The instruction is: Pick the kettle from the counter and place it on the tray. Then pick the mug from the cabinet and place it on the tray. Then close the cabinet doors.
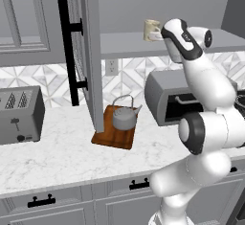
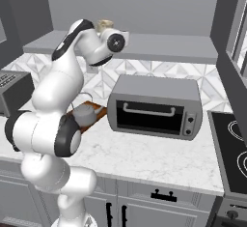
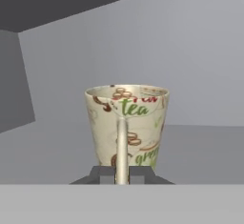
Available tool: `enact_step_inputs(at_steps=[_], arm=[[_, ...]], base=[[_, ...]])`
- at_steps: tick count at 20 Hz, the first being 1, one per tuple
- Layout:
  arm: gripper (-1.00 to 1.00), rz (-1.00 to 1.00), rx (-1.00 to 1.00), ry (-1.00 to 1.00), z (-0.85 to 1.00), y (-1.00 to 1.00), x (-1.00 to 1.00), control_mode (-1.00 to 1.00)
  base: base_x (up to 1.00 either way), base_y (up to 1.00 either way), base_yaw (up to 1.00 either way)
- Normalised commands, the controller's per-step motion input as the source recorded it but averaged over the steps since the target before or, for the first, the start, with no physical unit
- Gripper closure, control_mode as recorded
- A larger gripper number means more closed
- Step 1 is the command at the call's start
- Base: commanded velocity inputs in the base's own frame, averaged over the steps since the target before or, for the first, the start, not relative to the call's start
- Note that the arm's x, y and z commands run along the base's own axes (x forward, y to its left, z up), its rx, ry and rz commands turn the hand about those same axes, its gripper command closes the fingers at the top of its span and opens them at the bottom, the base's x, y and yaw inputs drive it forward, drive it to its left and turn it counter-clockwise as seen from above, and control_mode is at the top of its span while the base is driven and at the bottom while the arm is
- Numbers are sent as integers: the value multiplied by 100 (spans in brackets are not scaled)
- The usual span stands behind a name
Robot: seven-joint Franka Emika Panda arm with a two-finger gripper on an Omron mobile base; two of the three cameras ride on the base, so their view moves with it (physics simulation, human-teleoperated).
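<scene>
Up on the cabinet [image 1: 210,39] shelf, the gripper [image 3: 122,174] pinches the mug [image 3: 127,125] by its handle — about midway back, bare shelf toward three o'clock. Kettle [image 1: 124,116] sits on the tray [image 1: 112,135].

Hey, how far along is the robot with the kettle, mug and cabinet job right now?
Done: the kettle sits on the tray on the counter.
In hand: up in the cabinet, the claw is shut on the handle of the mug, which is upright on the shelf, not yet lifted.
Left: carry the mug to the tray, then close the cabinet doors, which stand open.
</scene>
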Motion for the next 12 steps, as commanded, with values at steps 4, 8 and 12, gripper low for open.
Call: enact_step_inputs(at_steps=[4, 8, 12], arm=[[100, 0, 0, -2, 0, 0, -20, -100], [100, 0, 0, -9, 0, 2, -46, -100], [100, 0, 0, -11, 0, 8, -64, -100]], base=[[0, 0, 0], [0, 0, 0], [0, 0, 0]])
